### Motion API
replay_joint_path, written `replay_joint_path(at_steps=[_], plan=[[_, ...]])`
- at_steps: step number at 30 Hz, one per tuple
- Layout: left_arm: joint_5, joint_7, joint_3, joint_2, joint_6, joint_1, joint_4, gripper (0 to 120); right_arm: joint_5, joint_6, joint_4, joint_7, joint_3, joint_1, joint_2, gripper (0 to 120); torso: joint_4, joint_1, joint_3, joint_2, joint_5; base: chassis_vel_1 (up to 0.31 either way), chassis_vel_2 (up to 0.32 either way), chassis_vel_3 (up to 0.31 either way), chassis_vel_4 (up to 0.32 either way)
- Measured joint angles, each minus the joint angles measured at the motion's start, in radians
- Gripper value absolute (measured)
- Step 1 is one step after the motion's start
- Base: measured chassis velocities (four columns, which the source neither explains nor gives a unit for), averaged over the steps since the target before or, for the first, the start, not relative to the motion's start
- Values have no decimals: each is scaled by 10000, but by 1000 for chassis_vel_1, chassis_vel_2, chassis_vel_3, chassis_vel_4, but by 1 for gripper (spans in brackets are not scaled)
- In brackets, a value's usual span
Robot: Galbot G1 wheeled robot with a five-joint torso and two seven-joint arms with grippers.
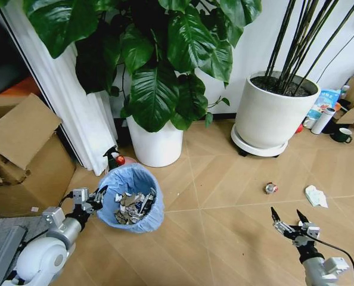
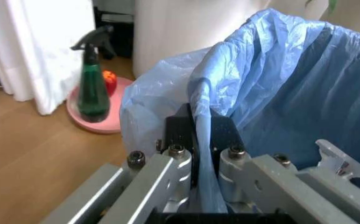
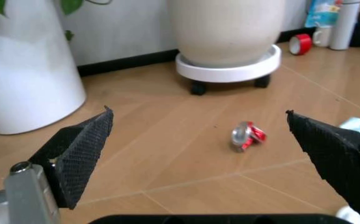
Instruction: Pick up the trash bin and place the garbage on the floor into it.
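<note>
The trash bin [image 1: 129, 199], lined with a crinkly light-blue bag [image 2: 279, 79], is low at the left over the wooden floor [image 1: 224, 238] and holds several scraps of litter. My left gripper [image 1: 97, 196] is shut on its near rim, with the bag's folded edge pinched between the fingers [image 2: 178, 135]. A small red-silver piece of garbage [image 1: 270, 188] and a crumpled white tissue [image 1: 316, 195] lie on the floor at the right. My right gripper [image 1: 290, 218] hovers open just short of them. In its wrist view the piece [image 3: 247, 135] lies ahead between the spread fingers [image 3: 80, 149].
Two white plant pots stand at the back, one [image 1: 155, 143] behind the bin and a larger one on a wheeled base [image 1: 272, 116]. A green spray bottle [image 2: 92, 88] stands on a pink dish beside the bin. Cardboard boxes [image 1: 22, 155] stand at the left. A red tape roll [image 3: 300, 43] lies by the wall.
</note>
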Motion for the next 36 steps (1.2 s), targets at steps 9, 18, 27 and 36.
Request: replay_joint_path(at_steps=[9,18,27,36], plan=[[0,7,-3,-46,-5,-11,58,0,1,44,-145,-9,92,-75,80,100,4,-1,0,0,3,-85,-79,86,102],[-2,15,-7,-72,-16,-25,92,0,-4,52,-163,-23,100,-93,75,100,2,0,0,0,1,-89,-100,89,92],[5,19,56,-122,-18,-24,78,0,-2,52,-170,-28,118,-87,53,100,1,1,0,0,1,-98,-91,91,87],[40,17,88,-143,-18,-1,53,0,-1,56,-194,-37,116,-69,50,100,4,1,0,0,1,-97,-99,102,111]])
